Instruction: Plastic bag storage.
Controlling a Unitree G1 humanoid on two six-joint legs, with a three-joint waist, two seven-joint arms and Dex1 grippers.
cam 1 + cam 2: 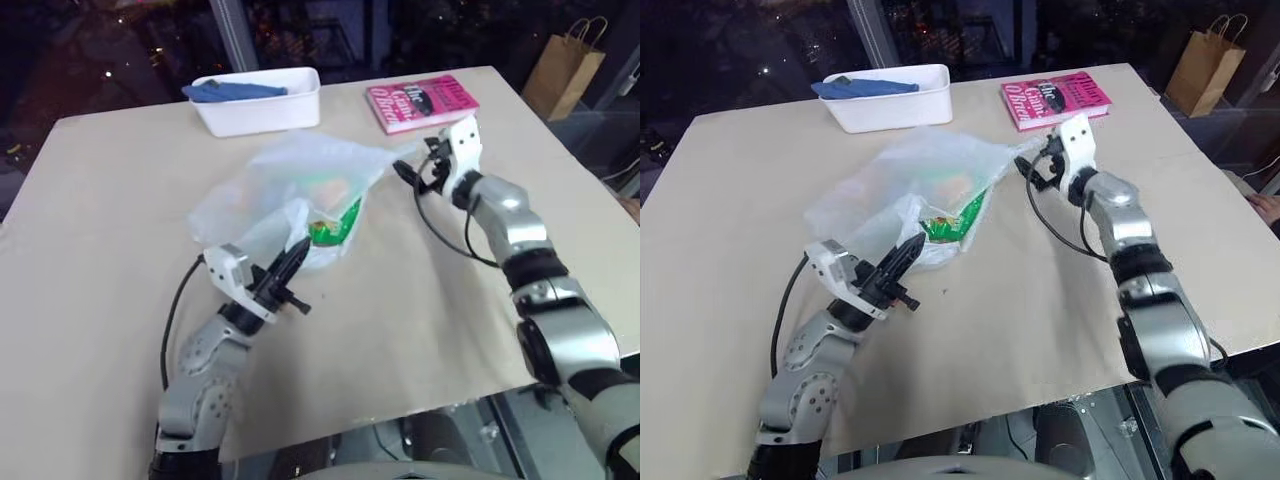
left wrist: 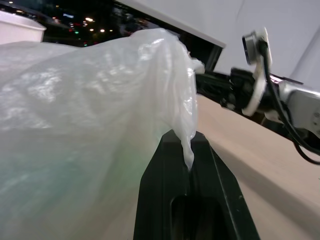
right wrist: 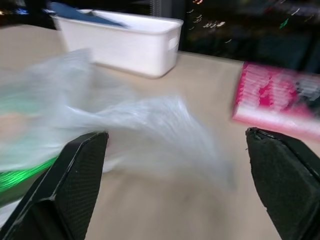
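The plastic bag (image 1: 290,190) lies crumpled on the table (image 1: 100,250), just in front of the white bin (image 1: 262,100), with a green packet (image 1: 335,225) showing through its film. The left end effector (image 1: 292,262) is clenched on a twisted edge of the bag at the side away from the bin, apparently anchoring it. The right end effector (image 1: 418,165) stands released, jaws wide, just beside the bag's corner nearest the pink book (image 1: 422,100), likely positioned to take that corner.

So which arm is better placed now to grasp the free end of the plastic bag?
The right. Its fingers stand wide open, facing the plastic bag at its loose far end. The left gripper is already shut on the near edge, so it is occupied.
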